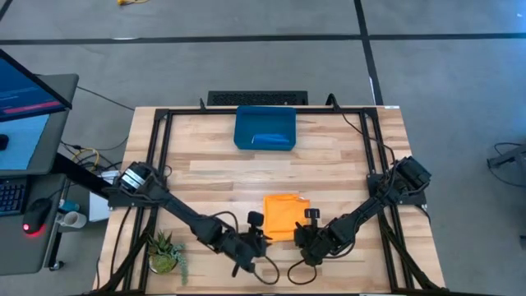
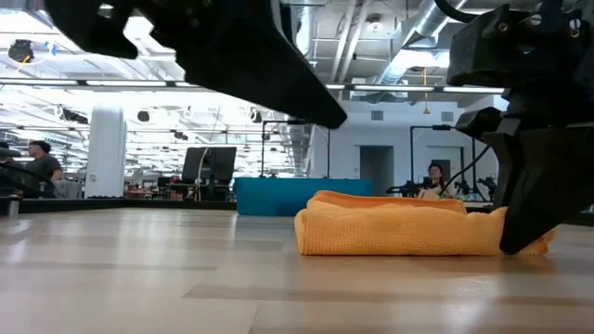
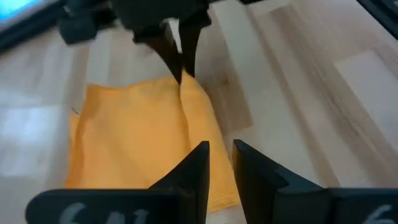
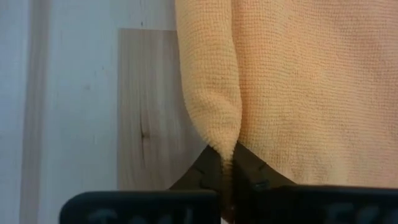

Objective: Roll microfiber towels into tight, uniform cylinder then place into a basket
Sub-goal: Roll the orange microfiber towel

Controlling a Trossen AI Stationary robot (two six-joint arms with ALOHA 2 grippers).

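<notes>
The yellow-orange towel (image 1: pixel 283 215) lies folded on the wooden table near its front edge, with a raised fold along its near side (image 3: pixel 196 118). My right gripper (image 4: pixel 228 163) is shut on that fold at the towel's near right corner. My left gripper (image 3: pixel 221 158) hovers just above the towel's near left part, its fingers a narrow gap apart with nothing between them. The dark blue basket (image 1: pixel 265 127) stands at the far middle of the table, with a lighter blue cloth (image 1: pixel 271 141) lying in it. My right gripper pinches the end of the towel's raised fold (image 4: pixel 219 140) between its two fingers, which grip several layers. The fingers slant down from the table's near right side and lie in line with the fold. The towel rests on the table, its right end (image 2: pixel 534 243) beside the finger.
A small potted plant (image 1: pixel 167 251) stands at the near left corner. A black keyboard-like bar (image 1: pixel 257 99) lies past the far edge. Black frame rails (image 1: pixel 161 148) run along both sides of the table. Bare wood lies between the towel and the basket.
</notes>
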